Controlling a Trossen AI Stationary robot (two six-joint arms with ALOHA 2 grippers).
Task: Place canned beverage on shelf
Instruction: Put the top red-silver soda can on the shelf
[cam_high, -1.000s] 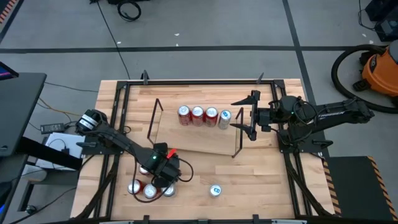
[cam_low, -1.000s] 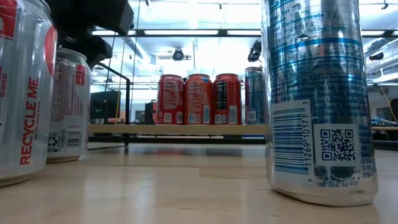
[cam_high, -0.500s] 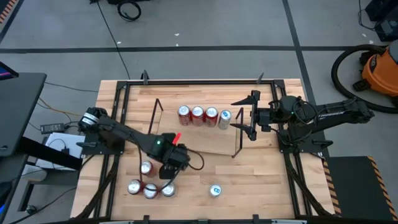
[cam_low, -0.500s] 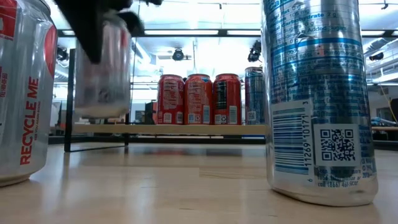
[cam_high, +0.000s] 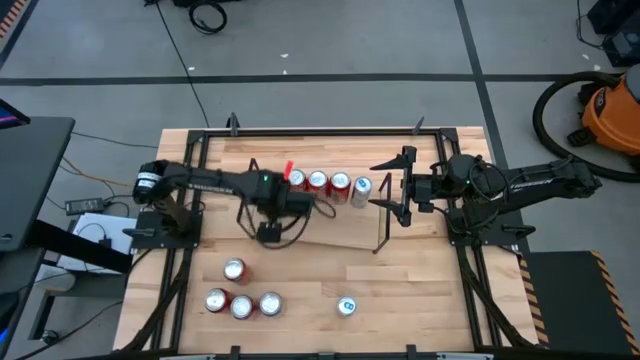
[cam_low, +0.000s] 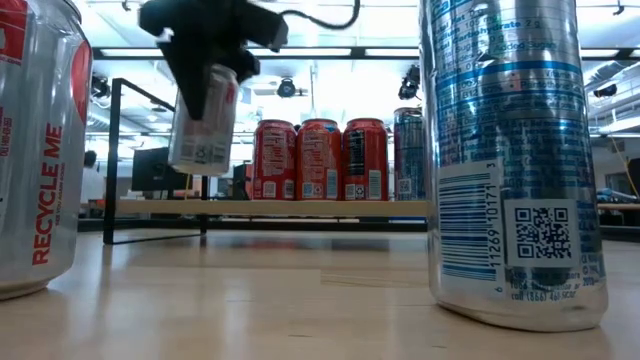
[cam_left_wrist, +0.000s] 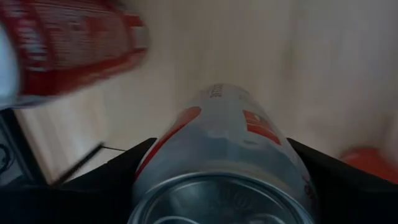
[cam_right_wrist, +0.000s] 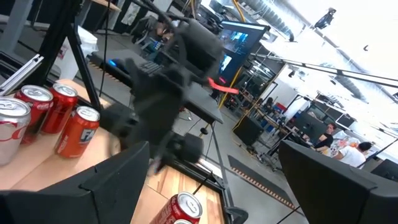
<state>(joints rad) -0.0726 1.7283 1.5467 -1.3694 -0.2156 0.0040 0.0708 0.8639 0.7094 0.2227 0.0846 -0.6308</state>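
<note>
- The tabletop (cam_high: 420, 290) carried the shelf (cam_high: 330, 225), a light-wood board with black wire ends, at its middle, with four cans (cam_high: 327, 185) in a row along the board's far edge.
- The left arm reached across to the shelf's left part, its jaws clenched on a silver-and-red can (cam_low: 203, 125) held upright in the air above the board, left of the row.
- The right arm waited off the shelf's right end, its jaws released and spread wide around nothing.
- Four more cans (cam_high: 241, 300) stood on the near tabletop, and a blue-and-silver can (cam_high: 346, 306) stood apart to their right.
- The held can looked rigid but thin-walled, smooth and likely slippery; a firm mid-body side grip seemed the safest hold, since hard squeezing could dent it.
</note>
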